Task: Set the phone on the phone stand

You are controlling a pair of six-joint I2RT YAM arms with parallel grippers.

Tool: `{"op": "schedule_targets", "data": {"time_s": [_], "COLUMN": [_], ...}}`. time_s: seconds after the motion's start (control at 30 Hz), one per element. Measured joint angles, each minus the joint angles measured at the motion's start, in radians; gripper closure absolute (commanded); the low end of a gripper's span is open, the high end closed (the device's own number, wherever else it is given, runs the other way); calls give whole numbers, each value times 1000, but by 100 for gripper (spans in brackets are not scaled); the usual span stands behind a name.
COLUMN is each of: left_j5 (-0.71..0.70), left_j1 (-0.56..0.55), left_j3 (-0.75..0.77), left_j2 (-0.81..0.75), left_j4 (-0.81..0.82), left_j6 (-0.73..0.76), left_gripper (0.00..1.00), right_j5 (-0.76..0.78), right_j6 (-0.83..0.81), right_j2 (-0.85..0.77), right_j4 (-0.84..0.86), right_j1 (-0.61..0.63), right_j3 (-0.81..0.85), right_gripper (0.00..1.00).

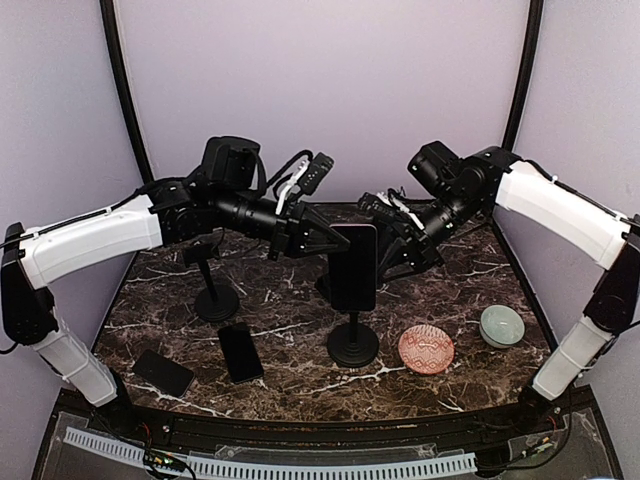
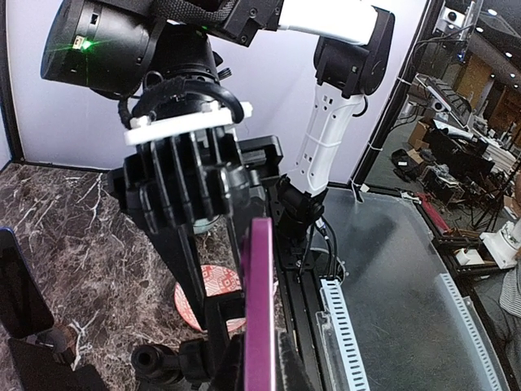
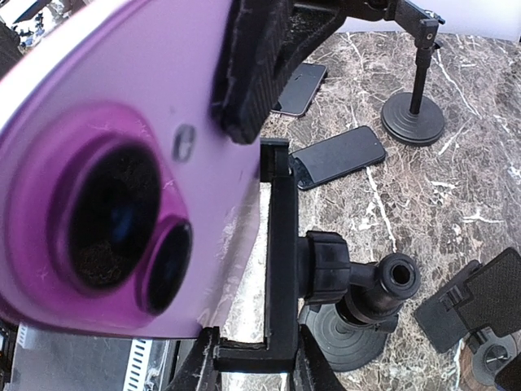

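Left fingers (image 3: 252,65) on upright purple twin-lens phone (image 1: 353,265)

Left arm (image 1: 95,240) stretches in level from the left, left gripper (image 1: 324,243) clamped tight at mid-frame, while right arm (image 1: 560,205) slants down from upper right, right gripper (image 1: 388,262) jaws nearly together.

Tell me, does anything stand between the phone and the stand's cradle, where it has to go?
Nothing visible does. In the right wrist view the phone stands back-first right beside the stand's cradle. One finger pad of the left gripper presses the phone's back, but above the cradle's top edge, not between them.
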Motion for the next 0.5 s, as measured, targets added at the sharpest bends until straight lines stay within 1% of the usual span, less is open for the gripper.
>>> {"op": "schedule_targets", "data": {"time_s": [0.37, 0.5], "left_j5": [-61, -92], "left_j1": [-22, -27], "left_j3": [-1, 25], "left_j2": [-6, -5], "left_j4": [-6, -57], "left_j6": [13, 34], "left_gripper": [100, 100], "right_j5": [11, 39], "right_j6": [-1, 34], "right_j2": [-26, -30], "right_j4": [10, 32], "right_j1": [-13, -16], "right_j3": [-26, -27], "right_gripper": [100, 100]}}
